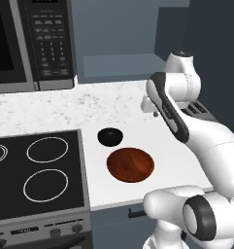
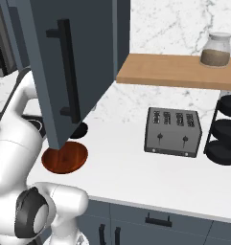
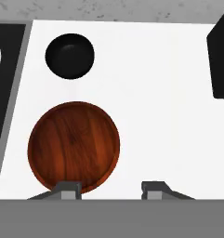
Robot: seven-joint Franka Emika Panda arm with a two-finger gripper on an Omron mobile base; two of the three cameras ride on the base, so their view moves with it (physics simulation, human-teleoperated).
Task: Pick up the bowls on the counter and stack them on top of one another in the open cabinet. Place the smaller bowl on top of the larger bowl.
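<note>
**Both bowls sitting on the counter as your gripper hangs above them**

Your gripper (image 3: 111,188) is hovering over the white counter (image 1: 176,160) with its fingers standing apart and nothing between them; in the hand view one fingertip (image 3: 69,188) is overlapping the near rim of the larger bowl (image 3: 74,146), the other is showing over bare worktop. The reddish-brown larger bowl (image 1: 130,164) is resting upright near the counter's front edge, a little in from the stovetop (image 1: 36,168) that is bordering the counter's left edge. The smaller bowl (image 1: 109,136), glossy black, is sitting just behind it toward the back wall, close by but not touching, and also near the stovetop side. In the hand view the smaller bowl (image 3: 69,56) is lying beyond the brown one, with a strip of white counter between them.

You are seeing the open cabinet (image 1: 118,65) above the back of the counter, its pale shelf board (image 1: 121,63) bare, with the microwave (image 1: 33,44) hanging to its left. From the right base view the cabinet door (image 2: 71,67) is swinging out over the worktop and covering part of the larger bowl (image 2: 64,158). Farther toward the counter's right end a toaster (image 2: 173,131) is standing against the back wall, beside a black tiered rack (image 2: 225,129), and a jar (image 2: 216,49) is sitting on a wooden shelf (image 2: 174,72) above them
</note>
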